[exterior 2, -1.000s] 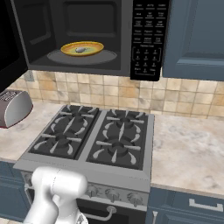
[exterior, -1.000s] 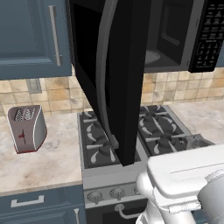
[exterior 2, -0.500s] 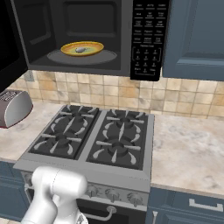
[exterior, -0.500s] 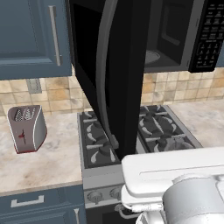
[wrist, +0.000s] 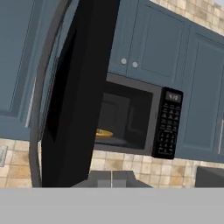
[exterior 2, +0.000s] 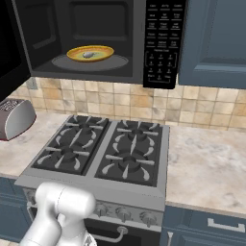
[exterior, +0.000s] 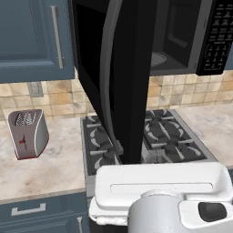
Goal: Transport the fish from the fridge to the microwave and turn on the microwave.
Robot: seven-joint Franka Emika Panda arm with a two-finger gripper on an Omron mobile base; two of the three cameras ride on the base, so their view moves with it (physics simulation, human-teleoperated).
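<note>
Looking at the microwave: door wide open, fish already on the yellow plate inside, on the round tray. Tool fingers together, holding nothing (tips just peek up at the bottom of the hand view). My read: fish leg done, door + start btn left. Risks: door hangs out over the stove, so a wide swing could clip its edge; a sloppy push leaves it ajar and the keypad press won't start anything.

Microwave open; fish, seemingly, on yellow plate inside; stove below.
</note>
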